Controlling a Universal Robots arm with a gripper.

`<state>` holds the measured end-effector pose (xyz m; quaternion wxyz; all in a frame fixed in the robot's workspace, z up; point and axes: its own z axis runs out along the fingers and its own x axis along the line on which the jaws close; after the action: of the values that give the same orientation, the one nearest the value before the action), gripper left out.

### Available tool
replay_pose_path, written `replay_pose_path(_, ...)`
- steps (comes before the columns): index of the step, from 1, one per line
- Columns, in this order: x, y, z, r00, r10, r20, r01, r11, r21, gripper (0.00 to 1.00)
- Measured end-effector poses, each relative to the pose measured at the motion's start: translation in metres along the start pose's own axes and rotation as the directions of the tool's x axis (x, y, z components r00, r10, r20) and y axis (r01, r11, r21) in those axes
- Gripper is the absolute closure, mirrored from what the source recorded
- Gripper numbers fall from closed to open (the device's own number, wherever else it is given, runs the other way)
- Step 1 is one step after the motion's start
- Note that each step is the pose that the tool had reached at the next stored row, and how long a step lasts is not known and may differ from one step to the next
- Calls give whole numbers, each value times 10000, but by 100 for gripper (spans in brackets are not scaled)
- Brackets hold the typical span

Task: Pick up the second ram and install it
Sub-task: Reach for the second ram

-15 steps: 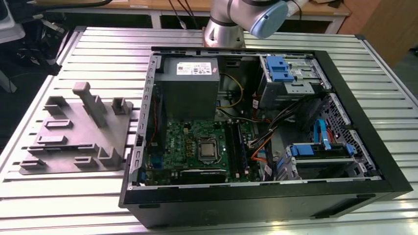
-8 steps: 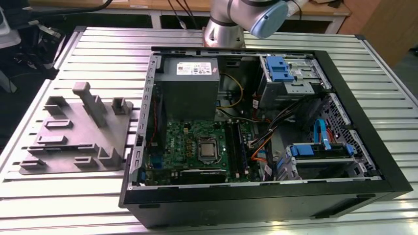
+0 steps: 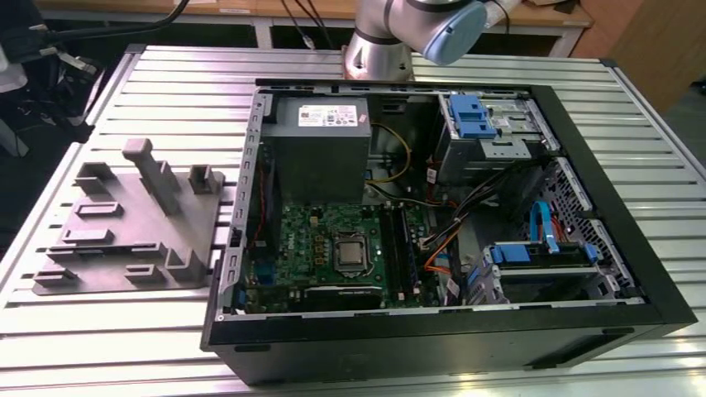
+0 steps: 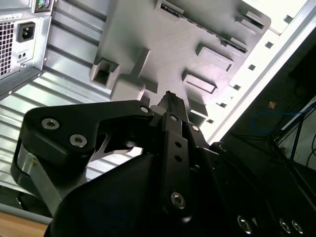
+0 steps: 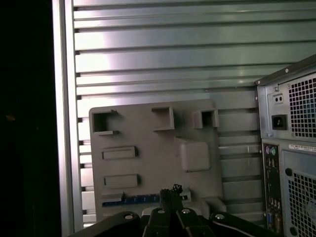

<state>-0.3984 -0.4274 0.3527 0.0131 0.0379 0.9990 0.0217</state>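
Observation:
In the first wrist view a long, narrow, blue-and-dark ram stick stands on edge in a slot near one edge of the grey fixture plate. My gripper hangs well above that plate, its thin black fingertips pressed together just beside the stick's end, with nothing between them. The second wrist view has the same shut fingertips over the fixture. In the exterior view the fixture lies on the table at the exterior view's left of the open computer case, where the green motherboard is exposed.
The fixture carries several raised blocks and an upright post. The case's rear panel with ports and power socket stands close beside the fixture. The arm's base rises behind the case. Cables and blue drive brackets fill the case's right half.

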Motion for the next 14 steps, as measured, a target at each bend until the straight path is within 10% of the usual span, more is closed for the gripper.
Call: replay_pose_path(14,77,-126,137,10000,1,1,-1,10000,-1,90)
